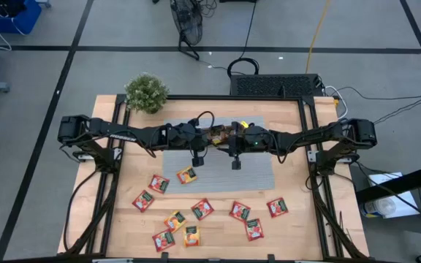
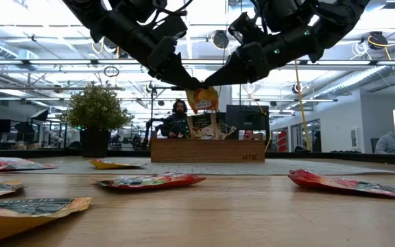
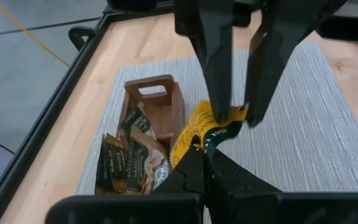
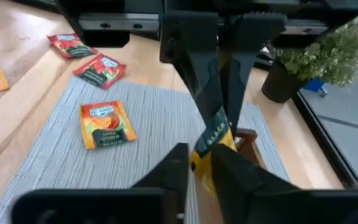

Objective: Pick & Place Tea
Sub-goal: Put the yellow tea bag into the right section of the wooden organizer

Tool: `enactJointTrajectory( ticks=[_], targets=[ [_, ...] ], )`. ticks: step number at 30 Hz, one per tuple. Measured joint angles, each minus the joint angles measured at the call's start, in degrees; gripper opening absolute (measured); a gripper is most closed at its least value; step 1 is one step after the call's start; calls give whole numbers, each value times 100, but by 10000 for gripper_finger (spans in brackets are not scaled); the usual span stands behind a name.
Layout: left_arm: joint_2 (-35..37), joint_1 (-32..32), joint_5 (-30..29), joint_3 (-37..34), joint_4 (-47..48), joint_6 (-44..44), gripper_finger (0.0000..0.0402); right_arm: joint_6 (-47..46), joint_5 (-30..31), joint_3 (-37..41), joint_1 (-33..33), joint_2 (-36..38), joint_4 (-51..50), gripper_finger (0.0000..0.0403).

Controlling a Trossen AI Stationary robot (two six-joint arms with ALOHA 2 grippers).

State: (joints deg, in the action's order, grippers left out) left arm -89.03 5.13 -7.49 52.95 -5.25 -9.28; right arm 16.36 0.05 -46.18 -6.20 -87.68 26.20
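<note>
Both arms meet over the grey woven mat point(image 1: 258, 172), with one orange-yellow tea packet point(image 2: 203, 98) in the air just above the wooden tray point(image 2: 207, 149), which already has several packets standing in it. The left gripper point(image 3: 202, 154) is clamped tight on one edge, while the right gripper point(image 4: 199, 163) is opening its jaws around the opposite edge. Other red and orange packets point(image 1: 240, 210) lie scattered across the wooden table point(image 1: 298, 234), one orange packet point(image 1: 187, 175) on the mat.
</note>
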Motion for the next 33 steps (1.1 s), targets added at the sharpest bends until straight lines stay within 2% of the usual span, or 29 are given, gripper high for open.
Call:
enactJointTrajectory(
  ticks=[7,9,12,15,18,25,29,33],
  targets=[
    [7,-7,156,9,43,10,1,-10,614,3,-11,8,-126,174],
    [7,-1,285,9,42,20,1,-52,601,1,-11,-33,-62,192],
    [7,-2,300,9,37,20,1,-164,573,5,-9,-44,23,198],
    [7,-2,302,9,15,35,1,-312,262,1,-13,-40,275,180],
    [7,-2,299,9,3,37,1,-396,110,1,-17,-40,312,145],
    [7,0,293,9,-5,61,1,-446,-171,1,-185,-40,265,15],
    [7,0,288,9,-58,62,3,-322,-99,-1,-237,-39,207,2],
    [44,4,273,9,-175,229,27,-79,364,43,-238,48,8,1]
  ],
)
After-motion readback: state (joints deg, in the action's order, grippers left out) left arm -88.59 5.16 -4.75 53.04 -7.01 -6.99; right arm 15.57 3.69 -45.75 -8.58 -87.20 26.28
